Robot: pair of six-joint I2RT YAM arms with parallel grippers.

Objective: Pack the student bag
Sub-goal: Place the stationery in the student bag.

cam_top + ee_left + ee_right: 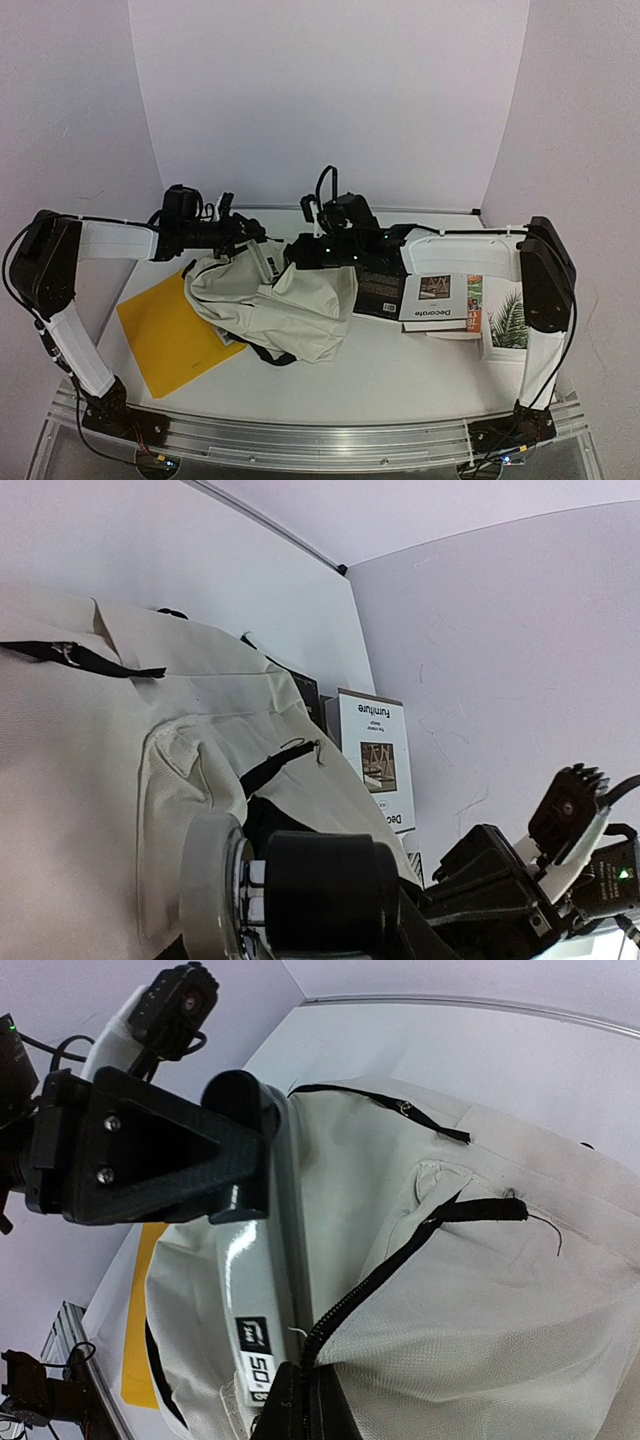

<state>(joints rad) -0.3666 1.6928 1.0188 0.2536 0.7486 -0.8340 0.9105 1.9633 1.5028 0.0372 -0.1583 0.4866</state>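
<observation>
- Cream fabric with black zipper trim marks the student bag (pixel 290 305), which is seen lying slumped on the white table (pixel 400 370) at the centre of the top view, between the two arms.
- A black strap of the bag is seen trailing onto the table at its lower edge.
- The left end effector (pixel 262 1150) is seen at the upper left of the right wrist view, closed around a white stapler (pixel 262 1300) with a "50" label, which is held against the bag's open edge.
- The right end effector (pixel 297 1405) is found at the bottom of its own wrist view, pinched narrowly on the bag's zipper edge, so that the fabric is drawn up there.
- A yellow folder (pixel 170 335) is laid flat at the lower left of the top view, with one corner tucked under the bag.
- To the right of the bag, a dark book (pixel 380 290), a white book titled "Decorate" (pixel 437 298) and a leaf-print book (pixel 510 318) are placed side by side, partly overlapping.
</observation>
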